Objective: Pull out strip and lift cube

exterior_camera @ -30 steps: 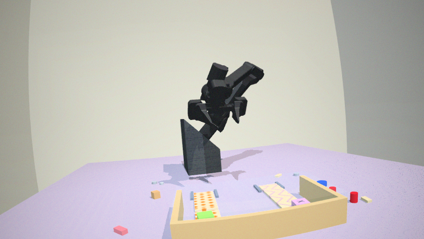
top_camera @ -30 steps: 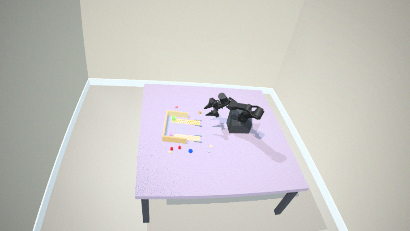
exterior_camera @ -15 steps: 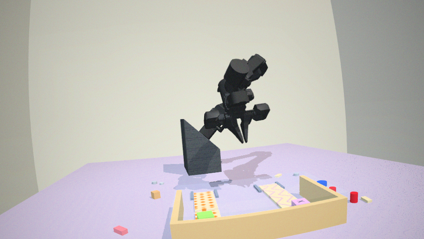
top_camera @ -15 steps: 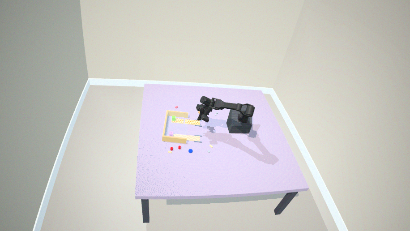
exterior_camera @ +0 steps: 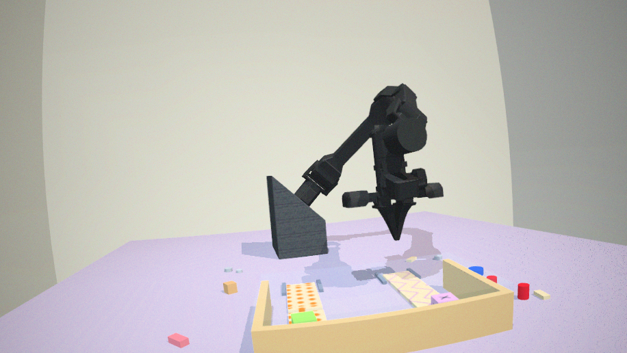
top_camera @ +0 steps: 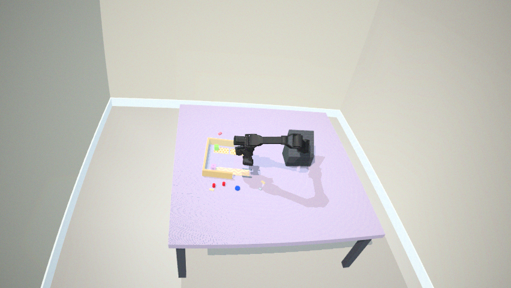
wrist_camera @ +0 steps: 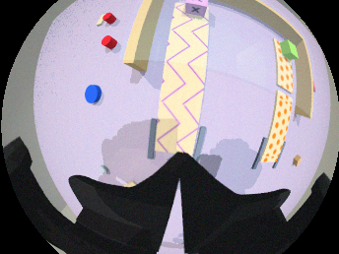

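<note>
A cream strip with pink zigzags (top_camera: 234,172) (exterior_camera: 410,288) (wrist_camera: 182,89) shows no gap along its length. On its far end sits a pink cube marked with an X (top_camera: 213,166) (exterior_camera: 444,298) (wrist_camera: 196,9). The orange-dotted strip is parted by a gap into a near piece (wrist_camera: 277,125) and a far piece (wrist_camera: 284,69). A green cube (top_camera: 216,147) (exterior_camera: 303,317) (wrist_camera: 289,49) sits at the far piece's end; no label shows on it. My gripper (exterior_camera: 396,239) (wrist_camera: 182,155) is shut and empty, pointing down above the table near the zigzag strip's near end.
A tan wall (top_camera: 218,174) (exterior_camera: 381,335) (wrist_camera: 139,41) encloses both strips on three sides, open towards the arm. Grey rails (wrist_camera: 152,139) flank the strips' near ends. A blue disc (top_camera: 237,188) (wrist_camera: 93,94), red cylinders (exterior_camera: 523,291) and an orange block (exterior_camera: 230,287) lie outside.
</note>
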Motion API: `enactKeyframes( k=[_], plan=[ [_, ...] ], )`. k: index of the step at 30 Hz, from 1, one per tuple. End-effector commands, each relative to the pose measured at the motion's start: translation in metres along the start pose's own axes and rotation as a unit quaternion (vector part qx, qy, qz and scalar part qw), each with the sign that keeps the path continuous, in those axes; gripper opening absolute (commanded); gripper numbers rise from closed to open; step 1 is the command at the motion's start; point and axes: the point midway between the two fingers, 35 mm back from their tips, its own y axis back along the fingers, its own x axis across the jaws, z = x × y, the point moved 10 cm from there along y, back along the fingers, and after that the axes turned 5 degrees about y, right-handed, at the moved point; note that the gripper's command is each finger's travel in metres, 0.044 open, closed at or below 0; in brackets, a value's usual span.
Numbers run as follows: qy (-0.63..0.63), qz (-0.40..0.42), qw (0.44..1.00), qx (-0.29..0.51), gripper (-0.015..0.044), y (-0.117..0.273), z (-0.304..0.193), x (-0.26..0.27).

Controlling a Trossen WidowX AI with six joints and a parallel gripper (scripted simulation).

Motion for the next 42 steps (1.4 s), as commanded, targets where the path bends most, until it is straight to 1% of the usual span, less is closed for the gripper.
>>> enactKeyframes(
  k=[1,5,42],
  plan=[
    [-0.002,-0.005,1.0,0.024,0.0,-0.005,-0.002,0.011],
    [-0.002,-0.005,1.0,0.024,0.0,-0.008,-0.002,0.011],
    [-0.002,-0.004,1.0,0.024,0.0,-0.068,-0.004,0.009]
  ],
)
